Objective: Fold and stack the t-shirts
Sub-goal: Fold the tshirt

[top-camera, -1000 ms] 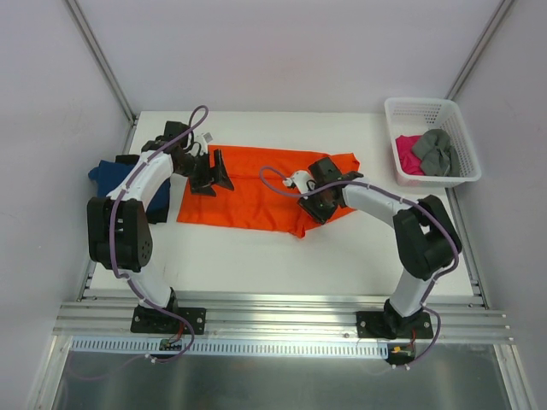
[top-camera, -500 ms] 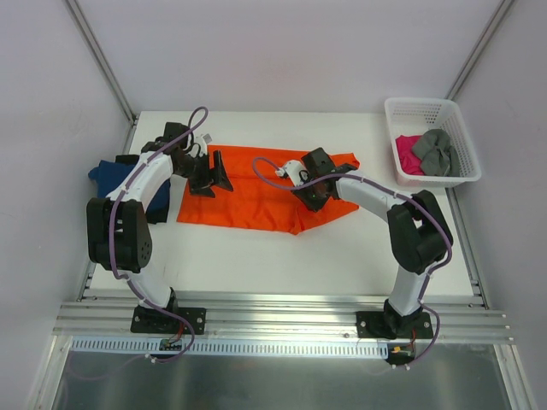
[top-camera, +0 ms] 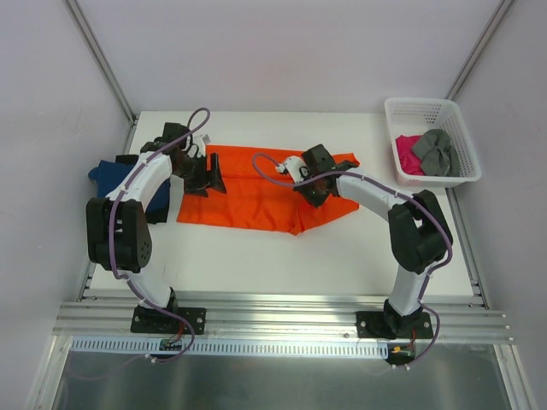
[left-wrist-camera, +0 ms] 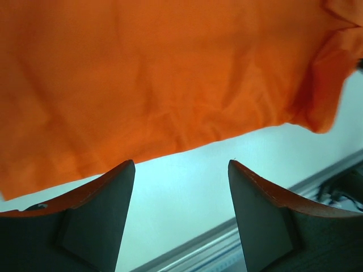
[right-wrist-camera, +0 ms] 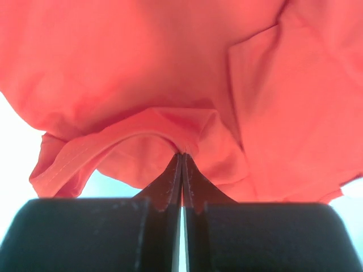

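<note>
A bright orange t-shirt lies spread across the middle of the table, and it fills the upper part of the left wrist view. My right gripper is shut on a fold of its cloth near the shirt's right side, and the fabric puckers at the fingertips. At the shirt's left end my left gripper stands open; the wrist view shows bare table between its fingers. A dark blue t-shirt lies at the table's left edge, with a black one beside it. Magenta pink and grey t-shirts lie in the basket.
A white lattice basket stands at the back right corner of the table. Metal frame posts rise at the back corners, and an aluminium rail runs along the near edge by the arm bases.
My right gripper has slid up and left over the orange shirt and closed on a fold of it. The left gripper has barely moved.
</note>
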Motion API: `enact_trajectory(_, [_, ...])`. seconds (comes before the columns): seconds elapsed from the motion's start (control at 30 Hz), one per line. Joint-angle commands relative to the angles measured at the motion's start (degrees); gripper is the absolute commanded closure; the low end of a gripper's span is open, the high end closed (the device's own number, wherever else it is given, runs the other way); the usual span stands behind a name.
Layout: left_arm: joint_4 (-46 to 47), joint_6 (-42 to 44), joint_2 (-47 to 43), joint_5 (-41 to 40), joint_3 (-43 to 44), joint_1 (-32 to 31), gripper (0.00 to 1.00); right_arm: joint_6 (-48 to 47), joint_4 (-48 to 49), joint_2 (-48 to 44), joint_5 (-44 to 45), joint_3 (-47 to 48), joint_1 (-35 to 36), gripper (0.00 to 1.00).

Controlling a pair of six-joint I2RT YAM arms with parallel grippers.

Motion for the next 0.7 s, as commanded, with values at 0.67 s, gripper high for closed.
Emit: enact_trajectory(0.67, [-11.57, 12.44, -6.94, -8.80, -5.65, 8.71, 0.60, -0.77, -10.58, -18.58, 0.12, 0.98, -2.32, 0.99])
